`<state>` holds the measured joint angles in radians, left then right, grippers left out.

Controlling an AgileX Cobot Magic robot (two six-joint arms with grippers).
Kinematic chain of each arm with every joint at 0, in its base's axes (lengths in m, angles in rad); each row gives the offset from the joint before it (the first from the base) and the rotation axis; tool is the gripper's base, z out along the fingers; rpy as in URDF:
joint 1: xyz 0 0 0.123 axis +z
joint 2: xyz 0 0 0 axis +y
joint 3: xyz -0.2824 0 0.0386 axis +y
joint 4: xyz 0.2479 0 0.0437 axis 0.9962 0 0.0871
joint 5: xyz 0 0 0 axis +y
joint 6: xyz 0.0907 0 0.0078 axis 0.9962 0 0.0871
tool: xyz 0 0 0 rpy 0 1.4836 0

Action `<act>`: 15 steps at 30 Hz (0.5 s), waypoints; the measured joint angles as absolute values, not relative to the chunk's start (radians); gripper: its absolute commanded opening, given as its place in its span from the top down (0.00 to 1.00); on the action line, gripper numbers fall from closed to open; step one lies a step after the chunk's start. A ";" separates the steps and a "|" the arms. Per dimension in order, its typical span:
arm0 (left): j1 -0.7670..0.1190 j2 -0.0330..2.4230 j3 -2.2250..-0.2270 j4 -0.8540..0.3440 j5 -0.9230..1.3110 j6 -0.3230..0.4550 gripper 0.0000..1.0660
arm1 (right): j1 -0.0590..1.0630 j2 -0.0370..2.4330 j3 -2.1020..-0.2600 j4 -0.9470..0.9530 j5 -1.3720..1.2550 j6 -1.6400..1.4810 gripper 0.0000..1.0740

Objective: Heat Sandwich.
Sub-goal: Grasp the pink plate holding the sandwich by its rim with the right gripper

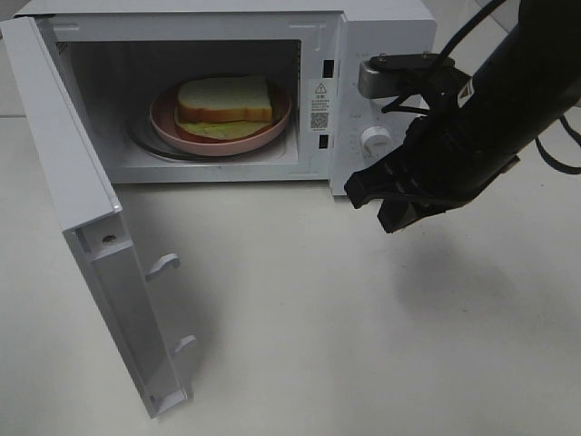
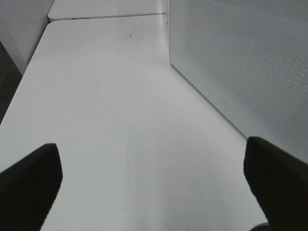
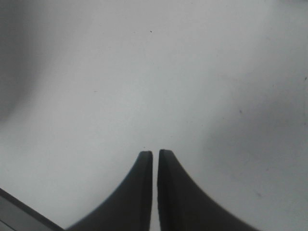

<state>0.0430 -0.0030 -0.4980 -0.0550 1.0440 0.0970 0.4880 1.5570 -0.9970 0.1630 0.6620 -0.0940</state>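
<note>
**Door hanging open up front, sandwich sitting inside**

From where I stood, the white table spread under everything. The white microwave stood at its far side with the cavity facing forward. Its door was swung out wide to the left, reaching toward the near edge. The black right arm came in from the right and hung above the table in front of the control panel, touching nothing that I could see.

Inside the cavity sat a round pink plate. The sandwich lay on it, white bread on top with a light green layer showing beneath.

The right gripper was clenched on nothing, its two dark fingers almost together with only a thin slit between them, over plain tabletop. The left gripper was released, fingers spread far apart. It was held low over the table beside a white perforated surface. That was probably the door's outer face, though the close view made it hard to be sure.

A round white knob sat on the control panel, just beside the right arm. Two small latch hooks stuck out from the door's free edge.
</note>
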 measured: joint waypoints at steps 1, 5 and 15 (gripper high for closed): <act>0.043 -0.003 -0.498 -0.055 1.044 0.097 0.09 | 0.488 1.557 -0.997 0.163 0.662 -0.094 0.93; 0.043 -0.003 -0.498 -0.055 1.044 0.097 0.09 | 0.488 1.557 -1.030 0.133 0.682 -0.274 0.92; 0.043 -0.003 -0.498 -0.055 1.044 0.097 0.09 | 0.488 1.557 -1.035 0.114 0.682 -0.865 0.92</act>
